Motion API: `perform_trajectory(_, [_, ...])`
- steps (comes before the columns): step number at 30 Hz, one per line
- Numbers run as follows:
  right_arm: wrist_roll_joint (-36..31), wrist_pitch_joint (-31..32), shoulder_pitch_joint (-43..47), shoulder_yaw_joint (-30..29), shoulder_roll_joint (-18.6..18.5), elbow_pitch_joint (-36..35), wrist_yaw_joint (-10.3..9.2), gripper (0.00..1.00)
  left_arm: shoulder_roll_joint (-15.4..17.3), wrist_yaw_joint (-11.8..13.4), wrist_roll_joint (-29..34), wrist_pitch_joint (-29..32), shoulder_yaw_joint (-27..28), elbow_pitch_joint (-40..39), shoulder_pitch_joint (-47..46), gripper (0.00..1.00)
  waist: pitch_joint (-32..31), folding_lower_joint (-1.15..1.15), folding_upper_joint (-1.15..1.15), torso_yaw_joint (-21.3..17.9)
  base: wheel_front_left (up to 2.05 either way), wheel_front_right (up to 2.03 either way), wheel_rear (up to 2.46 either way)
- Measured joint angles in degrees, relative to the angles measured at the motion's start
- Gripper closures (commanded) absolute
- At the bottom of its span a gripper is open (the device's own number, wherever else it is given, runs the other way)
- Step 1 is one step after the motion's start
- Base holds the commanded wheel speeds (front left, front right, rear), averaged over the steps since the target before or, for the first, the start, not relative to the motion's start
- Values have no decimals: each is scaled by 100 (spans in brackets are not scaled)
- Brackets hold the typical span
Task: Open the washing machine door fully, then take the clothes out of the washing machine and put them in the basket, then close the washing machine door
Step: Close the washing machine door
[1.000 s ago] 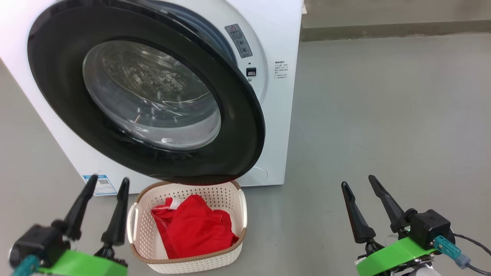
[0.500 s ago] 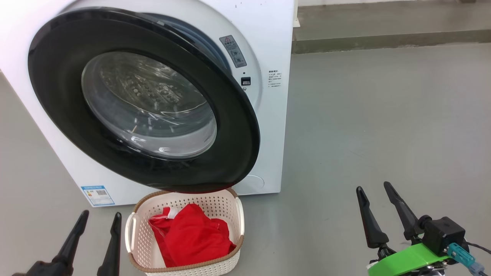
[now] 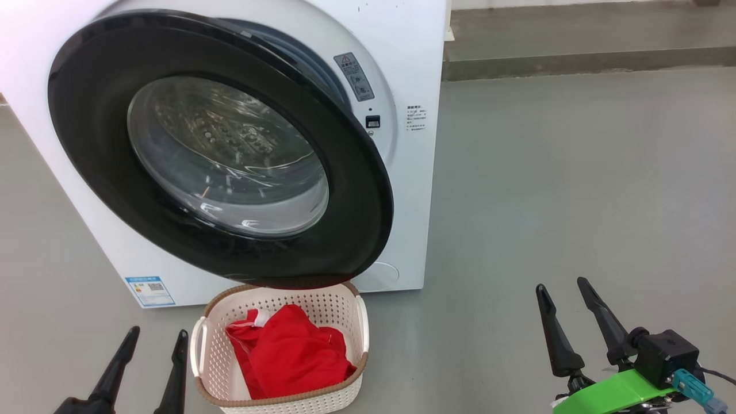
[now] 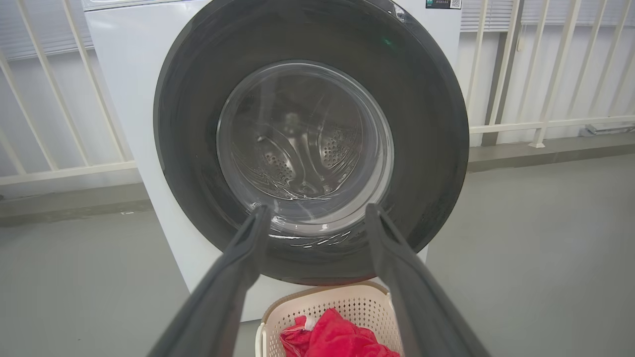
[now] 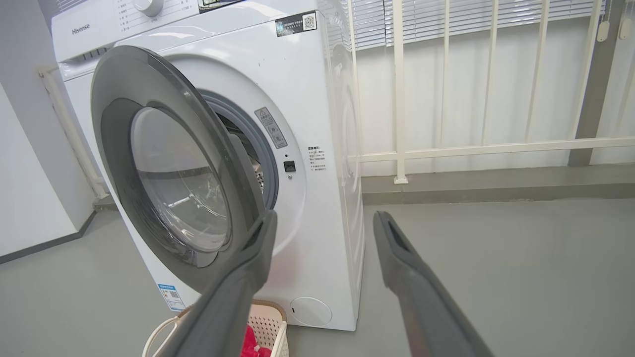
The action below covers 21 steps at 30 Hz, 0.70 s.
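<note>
The white washing machine (image 3: 414, 69) stands at upper left. Its black-rimmed, glass-centred door (image 3: 356, 190) hangs ajar, and the grey seal shows at its right edge. Through the glass the drum shows no clothes. Below the door sits the cream basket (image 3: 210, 356), holding the red clothes (image 3: 293, 351). My left gripper (image 3: 158, 333) is open and empty at the bottom left, beside the basket. My right gripper (image 3: 560, 284) is open and empty over bare floor, well right of the machine. The left gripper (image 4: 317, 208) points at the door (image 4: 188, 124) above the basket (image 4: 327, 302). The right gripper (image 5: 325, 215) faces the door's free edge (image 5: 198, 124).
Grey floor (image 3: 575, 172) spreads to the right of the machine. A raised concrete kerb (image 3: 575, 57) runs along the back under a white railing (image 5: 397, 99). A pale wall (image 5: 30, 198) stands left of the machine.
My left gripper has drawn back toward the bottom edge, away from the machine. The camera has tilted slightly. Door, basket and clothes stay as they were.
</note>
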Motion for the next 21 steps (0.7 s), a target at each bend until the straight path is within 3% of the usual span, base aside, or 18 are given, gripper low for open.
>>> perform_trajectory(17, [-35, 0, -9, 69, -1, 59, -1, 0, -89, 0, 59, 0, -118, -23, 0, 0, 46, 0, 0, 209, 0, 0, 0])
perform_trajectory(18, [-48, 0, -10, 103, -1, 83, -1, 56, -92, 0, 60, 0, -142, -25, 0, 0, 56, 0, 0, 242, 0, 0, 0])
perform_trajectory(19, [-49, 0, -20, 163, -2, 111, -1, 71, -92, 0, 67, 0, -163, -29, 0, 0, 68, 0, 0, 278, 0, 0, 0])
perform_trajectory(20, [-49, 0, -36, 214, 1, 148, -1, 100, -92, 0, 82, 0, -187, -34, -1, 0, 80, 0, 0, 316, 0, 0, 0])
perform_trajectory(21, [-51, 0, -58, 250, 8, 199, 0, 100, -92, 0, 85, 0, -203, -44, -1, 0, 95, 0, 0, 355, 0, 0, 0])
